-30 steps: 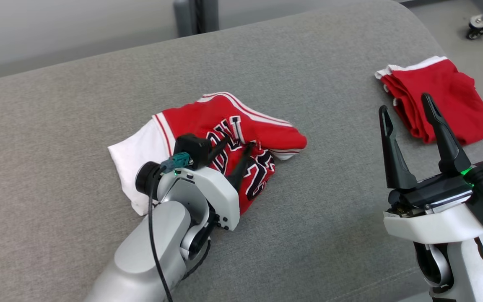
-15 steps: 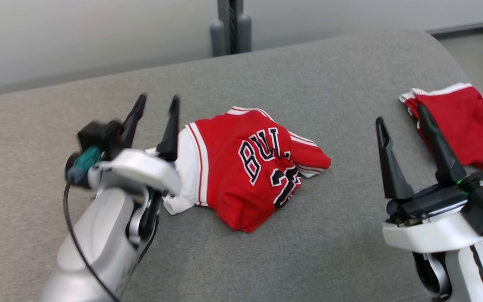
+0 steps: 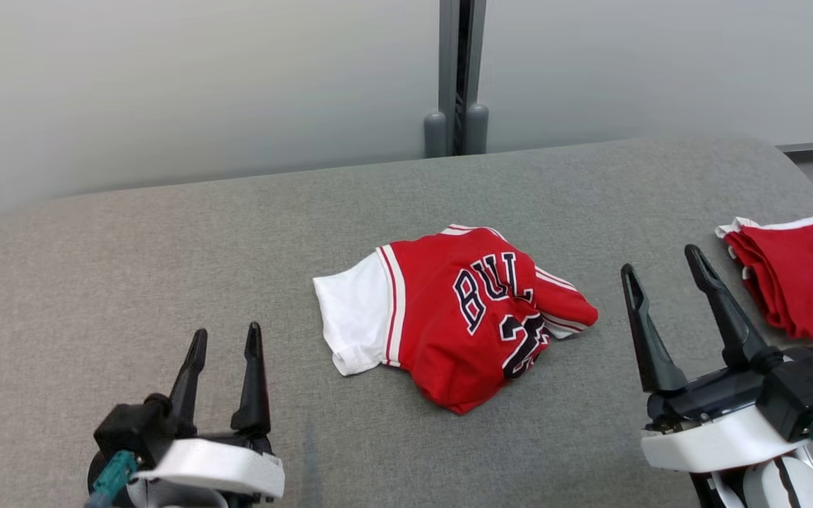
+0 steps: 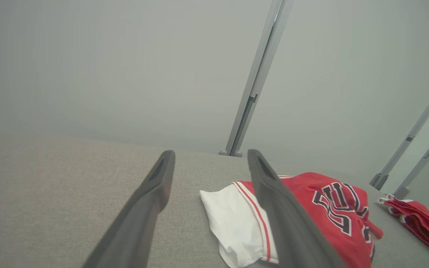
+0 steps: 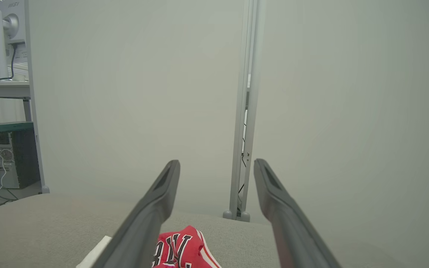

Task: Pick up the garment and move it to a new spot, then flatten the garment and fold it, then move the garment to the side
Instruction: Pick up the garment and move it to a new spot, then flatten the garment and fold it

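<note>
A red and white jersey, the garment, lies crumpled in the middle of the grey padded surface, dark lettering facing up. My left gripper stands open at the lower left, well clear of the garment, nothing between its fingers. At the lower right my right gripper is open too, just right of the garment and apart from it. The left wrist view has the garment to the right, behind the right finger. In the right wrist view the garment lies low between the open fingers.
A folded red cloth with white trim rests at the surface's right edge. A pale partition wall with a grey post rises behind the surface. A desk with a monitor stands past the left edge in the right wrist view.
My left gripper has let go of the garment, opened and drawn back to the lower left. The head camera tilted up, so the whole picture shifted. The garment now lies free.
</note>
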You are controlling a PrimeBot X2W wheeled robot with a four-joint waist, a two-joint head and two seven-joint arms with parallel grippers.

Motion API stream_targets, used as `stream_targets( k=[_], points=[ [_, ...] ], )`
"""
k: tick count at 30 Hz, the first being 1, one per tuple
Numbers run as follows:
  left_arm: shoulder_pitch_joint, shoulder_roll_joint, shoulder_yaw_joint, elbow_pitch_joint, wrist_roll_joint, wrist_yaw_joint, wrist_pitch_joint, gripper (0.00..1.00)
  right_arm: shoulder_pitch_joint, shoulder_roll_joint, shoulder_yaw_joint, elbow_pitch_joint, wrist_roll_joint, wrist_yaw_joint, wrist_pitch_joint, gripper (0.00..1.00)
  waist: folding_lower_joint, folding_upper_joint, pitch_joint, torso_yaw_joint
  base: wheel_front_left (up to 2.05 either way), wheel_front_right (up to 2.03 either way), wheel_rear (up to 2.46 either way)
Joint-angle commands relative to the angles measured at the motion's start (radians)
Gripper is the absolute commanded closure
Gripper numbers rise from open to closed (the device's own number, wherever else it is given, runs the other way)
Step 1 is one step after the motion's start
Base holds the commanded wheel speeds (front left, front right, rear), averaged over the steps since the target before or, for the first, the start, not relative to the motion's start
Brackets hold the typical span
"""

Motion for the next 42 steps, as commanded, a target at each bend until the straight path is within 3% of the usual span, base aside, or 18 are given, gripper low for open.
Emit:
stream_targets(
  k=[1,5,15,42],
  points=[
    [0.028,-0.013,0.019,-0.018,0.028,-0.004,-0.003,0.0,0.012,-0.001,0.0,0.006,-0.002,0.0,-0.002,0.0,0.0,0.0,-0.008,0.009,0.0,0.0,0.0],
    [0.087,-0.048,0.035,-0.024,0.067,-0.033,-0.003,0.0,0.02,0.003,0.008,0.014,-0.006,0.0,-0.002,0.0,0.0,0.0,-0.018,0.018,0.0,0.0,0.0],
    [0.103,-0.063,0.072,-0.048,0.107,-0.057,-0.003,0.0,0.022,0.008,0.018,0.027,-0.003,0.0,-0.002,0.0,0.0,0.0,-0.031,0.044,0.0,0.0,0.0],
    [0.089,-0.063,0.046,-0.087,0.1,-0.035,-0.003,0.0,0.023,0.013,0.014,0.068,-0.008,0.0,-0.002,0.0,0.0,0.0,-0.024,0.054,0.0,0.0,0.0]
  ],
)
